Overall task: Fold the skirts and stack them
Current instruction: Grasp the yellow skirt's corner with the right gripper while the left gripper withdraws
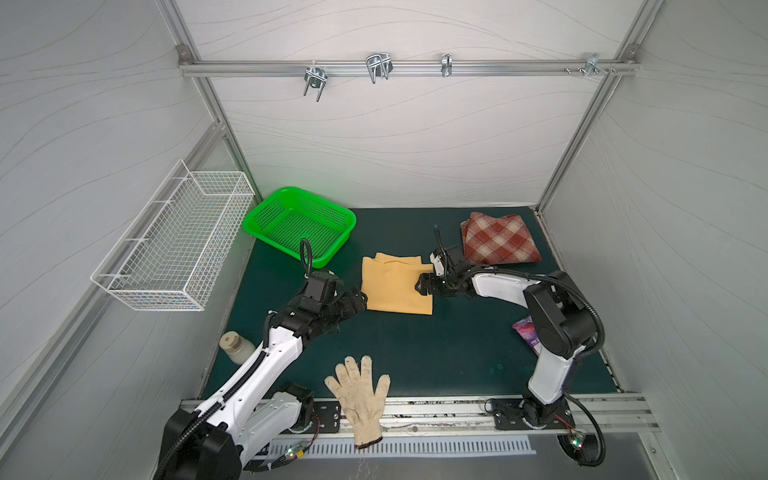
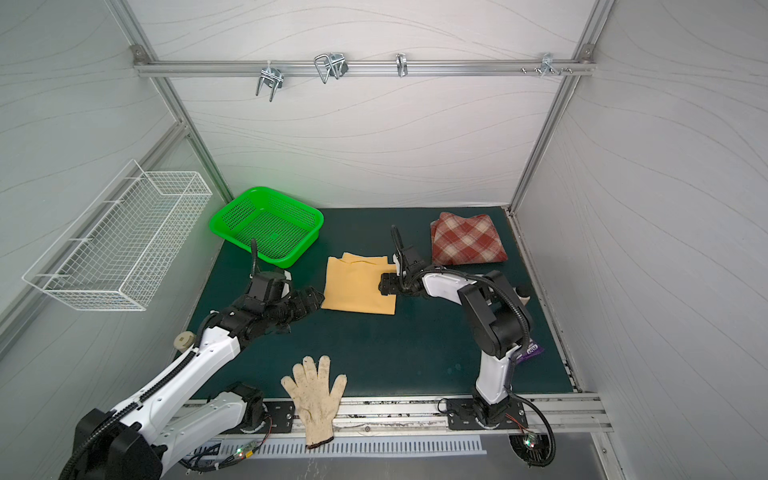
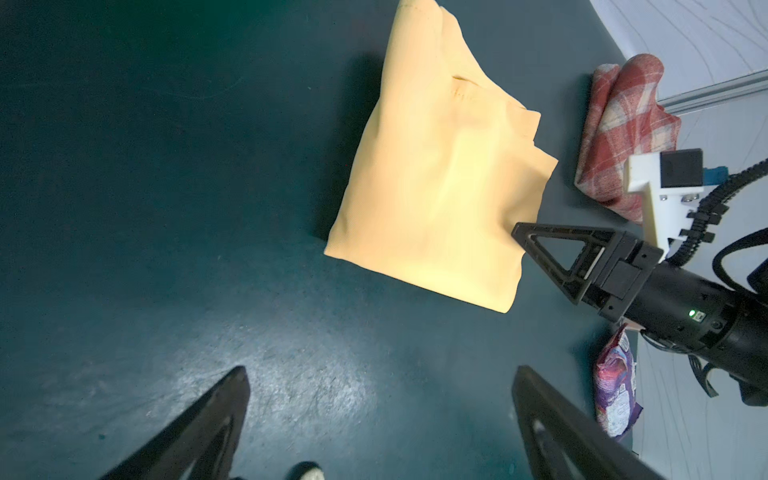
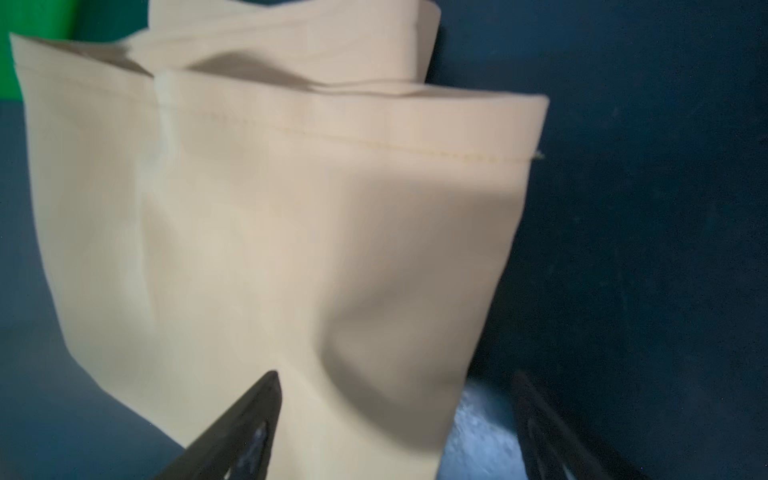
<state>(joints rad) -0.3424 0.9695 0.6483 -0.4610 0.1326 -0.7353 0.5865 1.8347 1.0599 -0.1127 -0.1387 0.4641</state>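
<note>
The mustard-yellow skirt point(image 1: 395, 286) point(image 2: 357, 286) lies folded in the middle of the dark green mat. The rust-red and cream plaid skirt point(image 1: 498, 239) point(image 2: 467, 241) lies folded at the back right. My right gripper point(image 1: 419, 284) point(image 4: 395, 378) is open at the yellow skirt's point(image 4: 291, 228) right edge. One finger is over the cloth, the other over the bare mat beside it. My left gripper point(image 1: 361, 301) point(image 3: 378, 374) is open above the mat, just left of the yellow skirt point(image 3: 440, 187), with nothing between its fingers.
A green plastic basket point(image 1: 299, 224) stands at the back left, and a white wire basket point(image 1: 174, 245) hangs on the left wall. An off-white glove point(image 1: 361, 395) lies over the front rail. A purple packet point(image 1: 525, 332) lies behind the right arm, and a pale bottle point(image 1: 237, 347) stands near the left arm.
</note>
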